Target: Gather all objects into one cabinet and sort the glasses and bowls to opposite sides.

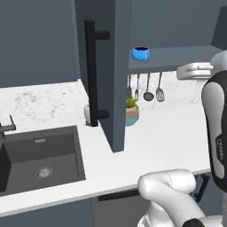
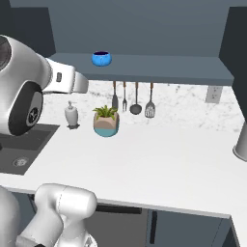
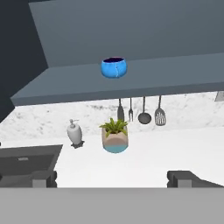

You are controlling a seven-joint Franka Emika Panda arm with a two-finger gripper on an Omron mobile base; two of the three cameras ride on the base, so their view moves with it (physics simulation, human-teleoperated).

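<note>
While the cabinet [image 1: 116, 75] stands with its tall door [image 1: 95, 66] swung open, the small blue bowl [image 3: 113, 68] sits alone on the flat shelf [image 3: 175, 76], about midway between the shelf's front and back edges and toward its left end, upright with its dark inside showing. The door's long black bar handle [image 1: 91, 73] runs vertically along the door face in the left base view. In the hand view the gripper [image 3: 113, 178] has its two dark fingertips [image 3: 43, 178] spread wide apart at the bottom, pinching nothing, and it is well apart from the bowl. Below the shelf, four utensils [image 2: 132, 99] hang against the speckled back wall. A potted plant [image 2: 106, 120] in a tan and teal pot stands on the white surface [image 2: 183, 164] near its back edge, almost directly under the bowl. Just to its left stands a soap dispenser [image 2: 71, 115], beside the dark sink [image 1: 40, 157] set into the surface's left part. A grey cylinder [image 2: 240, 142] stands at the right edge of the right base view.
</note>
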